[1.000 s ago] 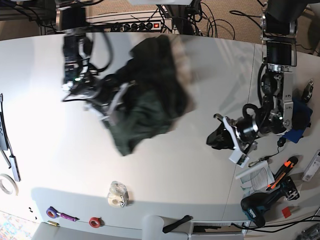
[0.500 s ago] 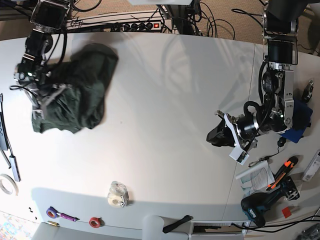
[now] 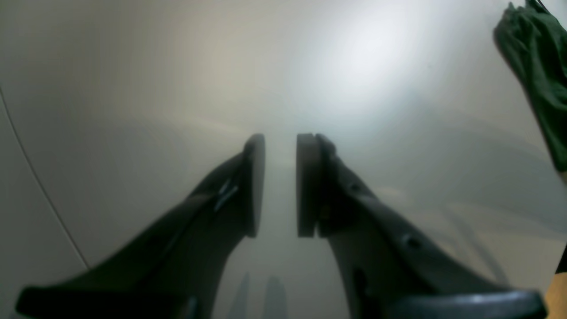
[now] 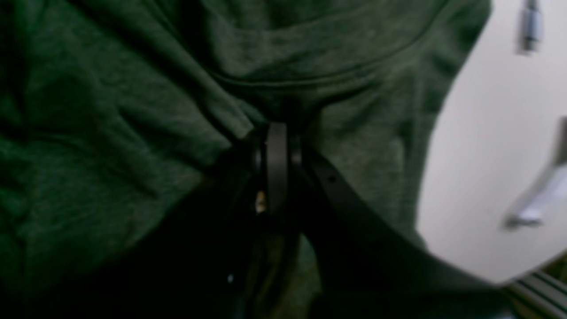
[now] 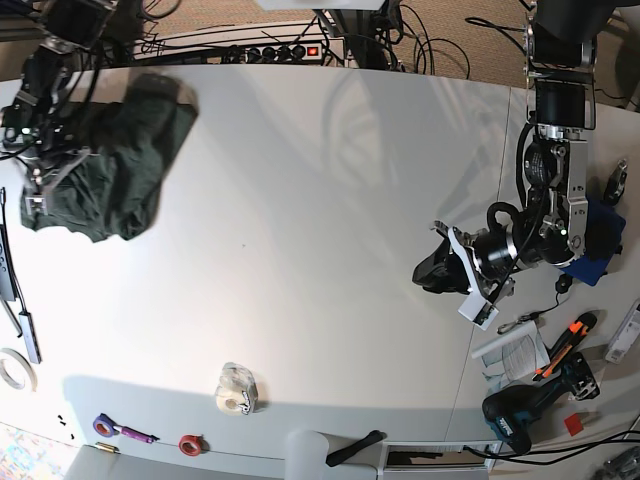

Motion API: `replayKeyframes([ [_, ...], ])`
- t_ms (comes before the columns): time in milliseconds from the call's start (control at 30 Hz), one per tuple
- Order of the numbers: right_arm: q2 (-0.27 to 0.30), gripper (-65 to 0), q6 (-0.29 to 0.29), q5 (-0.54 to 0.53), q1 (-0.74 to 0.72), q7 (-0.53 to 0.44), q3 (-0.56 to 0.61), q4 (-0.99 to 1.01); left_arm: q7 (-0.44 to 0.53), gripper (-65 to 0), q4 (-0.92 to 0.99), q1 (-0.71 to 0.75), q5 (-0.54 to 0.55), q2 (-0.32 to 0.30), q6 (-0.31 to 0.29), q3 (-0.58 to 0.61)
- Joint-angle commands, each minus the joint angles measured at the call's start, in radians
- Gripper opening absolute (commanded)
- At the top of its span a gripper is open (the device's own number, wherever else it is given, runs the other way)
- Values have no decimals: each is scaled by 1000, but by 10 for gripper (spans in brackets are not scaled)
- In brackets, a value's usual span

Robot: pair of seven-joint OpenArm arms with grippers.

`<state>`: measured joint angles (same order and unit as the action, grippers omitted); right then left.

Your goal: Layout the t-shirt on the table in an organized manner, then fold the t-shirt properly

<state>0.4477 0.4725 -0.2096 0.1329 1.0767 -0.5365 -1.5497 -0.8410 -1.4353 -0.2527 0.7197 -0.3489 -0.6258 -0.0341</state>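
White table [image 5: 320,200]: right gripper [image 4: 277,173] clamped on bunched t-shirt [image 5: 105,165]; left gripper [image 3: 280,186] parted, empty.

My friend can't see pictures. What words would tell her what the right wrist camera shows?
A bunched-up dark green t-shirt fills most of the blurry picture, with the right tool shut on a fold of it in the middle. A strip of white table shows at the right edge, with a couple of blurred grey metal things on it.

Right claw [image 4: 277,177] clenched, left claw [image 3: 280,184] parted
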Motion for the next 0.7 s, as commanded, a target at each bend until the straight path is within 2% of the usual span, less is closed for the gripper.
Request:
replayKeyframes([
  [0,39,-650,10,-14,-12,-22,-6,-13,22,-531,-18,-25,22,-9,-4,-6],
  [100,69,-650,33,-49,-11,-29,-6,-13,23,-531,-18,-25,23,-8,-4,-6],
  [233,73,-650,77,-75,-14,-43,-6,-13,23,-532,-18,-25,32,-8,-4,-6],
  [333,79,-650,76,-98,-18,-73,-7,-14,43,-532,-18,-25,56,-8,-9,-6],
  [400,92,-650,74,-143,-23,-108,-9,-23,76,-533,-18,-29,80,-9,-66,-8],
  [467,106,-650,75,-199,-29,-113,-16,-56,92,-582,-19,-36,133,-9,-72,-18],
  [500,108,-650,75,-227,-31,-109,-26,-83,101,-637,-26,-35,169,-9,-72,-26],
  [600,107,-650,102,-304,-30,-104,-71,-177,180,-650,-83,-24,208,-8,-72,-61],
  [667,91,-650,167,-354,-30,-104,-114,-248,195,-650,-145,-21,187,-8,-72,-92],
])
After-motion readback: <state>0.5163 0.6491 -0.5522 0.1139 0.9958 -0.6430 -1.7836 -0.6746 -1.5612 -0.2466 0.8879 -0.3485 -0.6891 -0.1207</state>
